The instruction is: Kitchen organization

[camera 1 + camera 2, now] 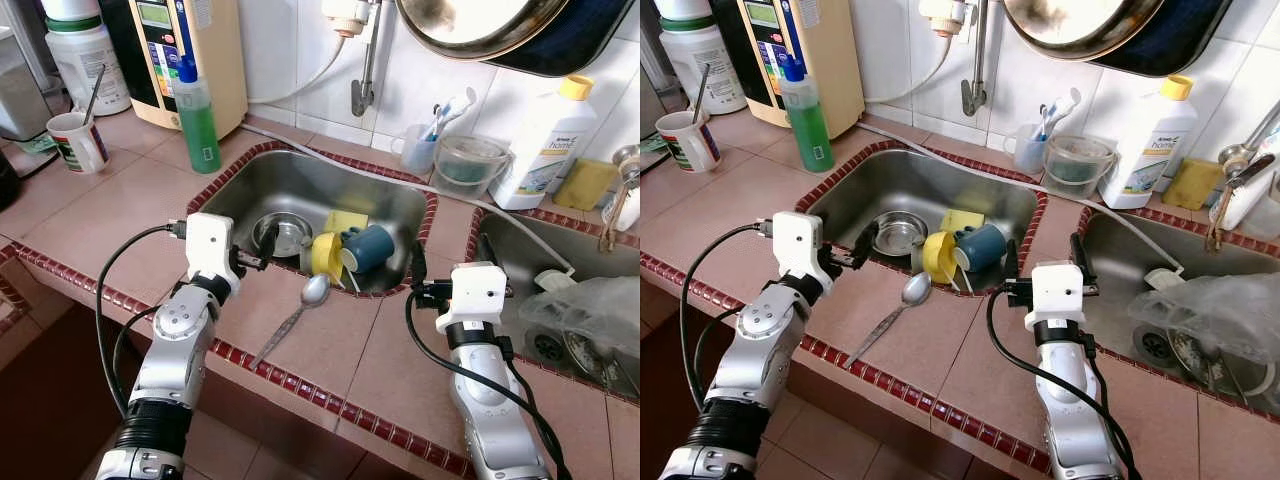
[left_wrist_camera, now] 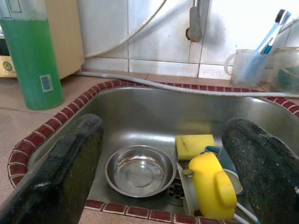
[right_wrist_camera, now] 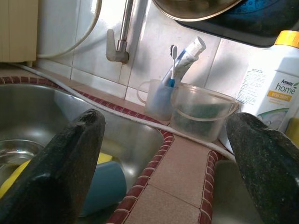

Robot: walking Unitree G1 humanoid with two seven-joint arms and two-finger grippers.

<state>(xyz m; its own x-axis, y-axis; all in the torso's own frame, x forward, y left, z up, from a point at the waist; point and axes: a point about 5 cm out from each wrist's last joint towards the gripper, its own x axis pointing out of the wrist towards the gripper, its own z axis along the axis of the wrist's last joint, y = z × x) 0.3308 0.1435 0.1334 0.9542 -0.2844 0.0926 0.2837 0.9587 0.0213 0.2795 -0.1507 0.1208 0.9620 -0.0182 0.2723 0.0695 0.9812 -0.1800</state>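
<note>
While both grippers are held empty at the front rim of the sink point(image 1: 395, 205), the step in hand is judged to be the approach to the dishes, with nothing yet grasped. A steel bowl point(image 1: 284, 236), a yellow cup point(image 1: 326, 254), a blue cup point(image 1: 368, 248) and a sponge point(image 1: 345, 220) are seen lying in the basin, the two cups touching each other just beside the bowl. A spoon point(image 1: 297, 314) is laid on the tiled counter point(image 1: 120, 215), its bowl at the sink's edge, between the two arms.

The left gripper point(image 1: 262, 248) is reached forward over the rim with its fingers point(image 2: 60, 172) spread wide, the bowl framed between them in its wrist view. The right gripper point(image 1: 415, 266) is poised over the tiled divider, its fingers point(image 3: 60, 168) likewise wide apart.

A descent of the left gripper into the basin is likely called for next, with a narrowing onto the bowl's thin rim.
</note>
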